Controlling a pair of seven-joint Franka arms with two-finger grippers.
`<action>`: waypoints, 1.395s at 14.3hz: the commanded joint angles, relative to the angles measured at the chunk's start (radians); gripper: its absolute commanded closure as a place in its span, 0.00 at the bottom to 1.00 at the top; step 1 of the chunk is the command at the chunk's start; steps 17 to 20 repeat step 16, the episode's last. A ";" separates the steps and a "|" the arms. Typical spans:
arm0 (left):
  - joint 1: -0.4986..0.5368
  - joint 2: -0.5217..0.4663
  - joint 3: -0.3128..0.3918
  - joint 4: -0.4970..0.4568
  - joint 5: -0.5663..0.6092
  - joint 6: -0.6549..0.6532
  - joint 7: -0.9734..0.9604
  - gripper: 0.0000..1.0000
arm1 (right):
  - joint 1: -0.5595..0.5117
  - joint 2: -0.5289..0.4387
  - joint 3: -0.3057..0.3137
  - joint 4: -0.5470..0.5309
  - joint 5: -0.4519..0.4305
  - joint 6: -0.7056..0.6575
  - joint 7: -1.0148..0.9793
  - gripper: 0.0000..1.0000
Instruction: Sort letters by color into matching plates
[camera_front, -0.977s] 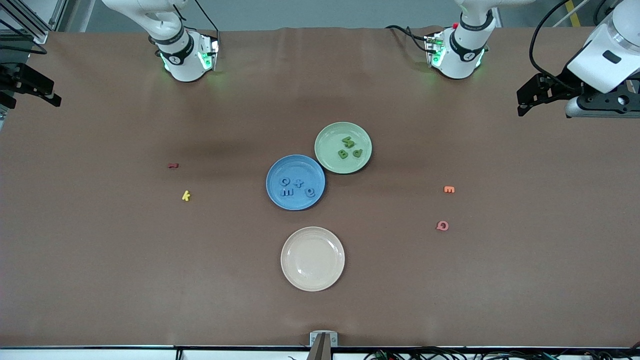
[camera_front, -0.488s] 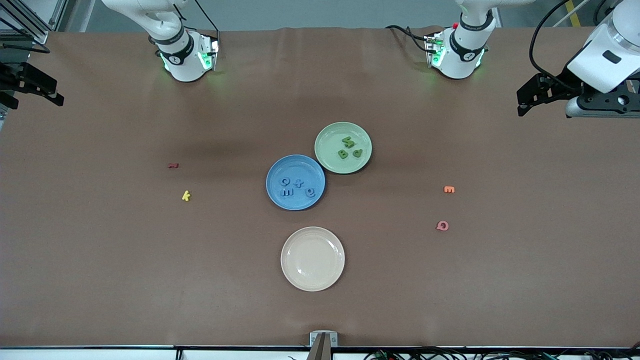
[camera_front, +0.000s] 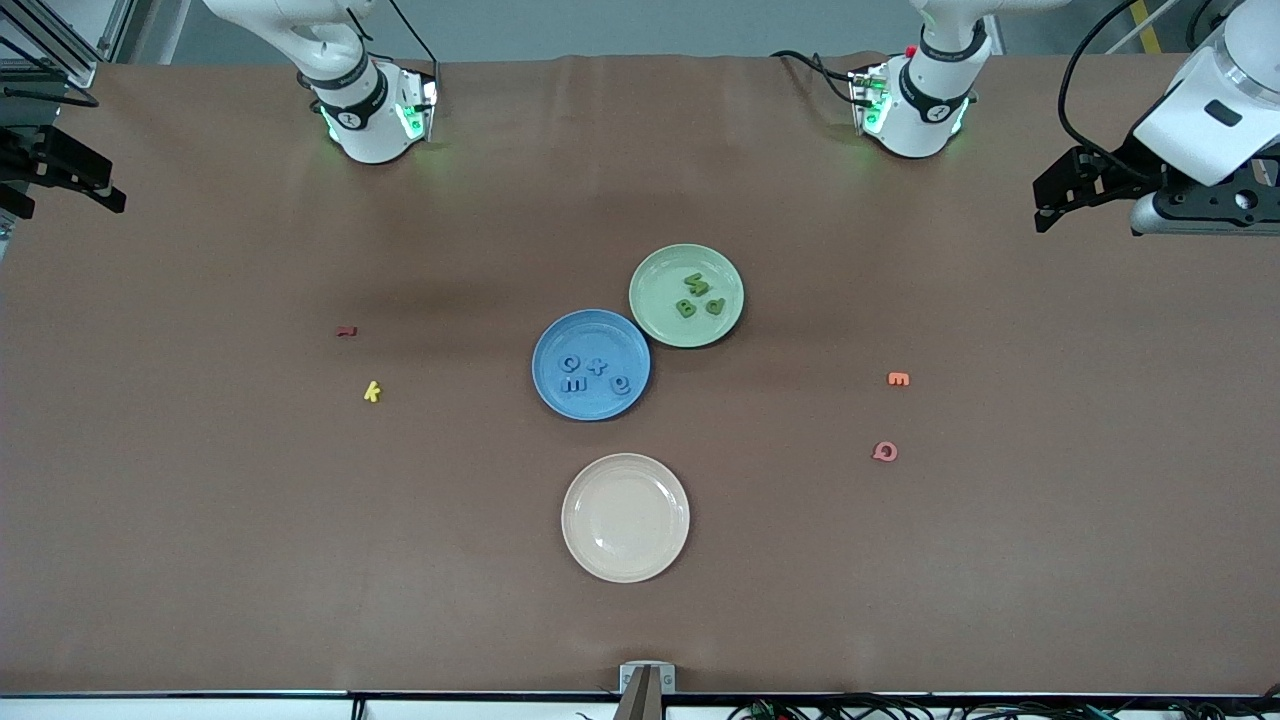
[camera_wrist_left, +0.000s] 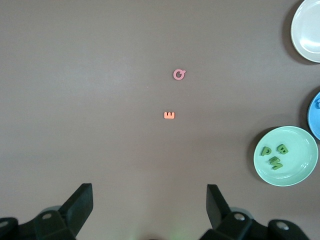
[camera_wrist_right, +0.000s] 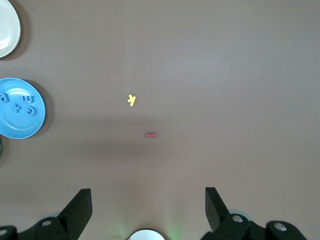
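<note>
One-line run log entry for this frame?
blue letters: in blue plate | green letters: in green plate | left gripper: open, waiting | right gripper: open, waiting

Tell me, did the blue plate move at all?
No. The blue plate sits in the same spot, its rim right beside the green plate, same as before.

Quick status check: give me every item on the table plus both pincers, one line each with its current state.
blue plate: holds four blue letters
green plate: holds green letters, bunched, count unclear
cream plate: nothing on it
yellow letter: loose on table
dark red letter: loose on table
orange letter: loose on table
pink letter: loose on table
left pincer: open, holding nothing
right pincer: open, holding nothing
</note>
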 joint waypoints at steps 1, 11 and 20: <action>0.002 -0.015 -0.002 0.002 0.008 -0.004 0.018 0.00 | 0.007 -0.014 -0.007 -0.003 -0.019 0.005 -0.014 0.00; 0.005 -0.012 -0.002 0.009 0.008 -0.004 0.016 0.00 | 0.007 0.020 -0.007 0.057 -0.011 -0.023 -0.009 0.00; 0.005 -0.006 0.000 0.028 0.008 -0.004 0.004 0.00 | 0.007 0.016 -0.007 0.040 -0.011 -0.021 -0.011 0.00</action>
